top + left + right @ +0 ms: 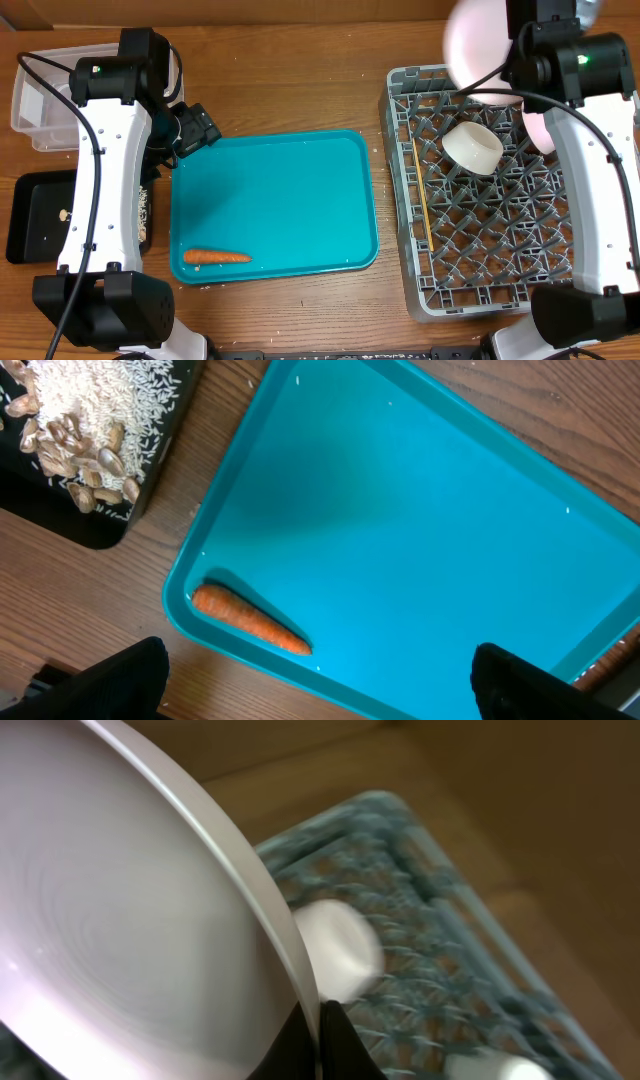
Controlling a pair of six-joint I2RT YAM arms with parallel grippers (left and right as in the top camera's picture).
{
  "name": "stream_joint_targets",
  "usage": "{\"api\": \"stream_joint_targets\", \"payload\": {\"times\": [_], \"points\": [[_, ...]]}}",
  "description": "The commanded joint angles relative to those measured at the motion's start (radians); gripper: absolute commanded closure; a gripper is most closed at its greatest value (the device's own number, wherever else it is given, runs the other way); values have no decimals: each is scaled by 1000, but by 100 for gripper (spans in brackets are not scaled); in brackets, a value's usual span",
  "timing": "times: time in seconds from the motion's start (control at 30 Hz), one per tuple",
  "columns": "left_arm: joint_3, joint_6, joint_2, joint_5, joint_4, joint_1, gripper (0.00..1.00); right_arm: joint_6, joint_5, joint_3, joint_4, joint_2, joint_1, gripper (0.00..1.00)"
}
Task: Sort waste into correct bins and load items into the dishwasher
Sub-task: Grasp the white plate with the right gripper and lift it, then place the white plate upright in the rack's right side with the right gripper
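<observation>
My right claw (318, 1042) is clamped on the rim of a pale pink plate (478, 45), held over the far edge of the grey rack (470, 270). My left claw (196, 128) is wide and empty, at the far-left corner of the teal tray (300, 180). The carrot (216, 257) lies at the tray's near-left edge. A white cup (473, 146) sits in the rack.

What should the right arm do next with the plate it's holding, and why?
Probably lower the pale pink plate edge-first into a free slot of the grey dish rack. The right tool is shut on its rim, holding it above the rack's far corner, and the white cup lies just below, so aim beside it.
</observation>
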Motion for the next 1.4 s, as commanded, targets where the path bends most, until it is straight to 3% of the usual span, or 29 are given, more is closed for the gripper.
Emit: {"api": "stream_joint_targets", "payload": {"times": [0.0,0.37,0.7,0.9,1.17,1.37], "points": [[11,-5,-5,-17,3,-1,2,166,303,-19,-2,34,-29,96],[11,-5,-5,-28,1,-1,2,167,322,-27,-9,34,-229,96],[11,-5,-5,-27,0,-1,0,117,336,-38,122,61,-415,96],[11,-5,-5,-27,1,-1,0,15,336,-189,257,72,-468,96],[11,-5,-5,-27,0,-1,0,-4,318,-454,414,72,-470,96],[11,3,-5,-27,0,-1,0,-4,195,-532,430,72,-453,96]]}}
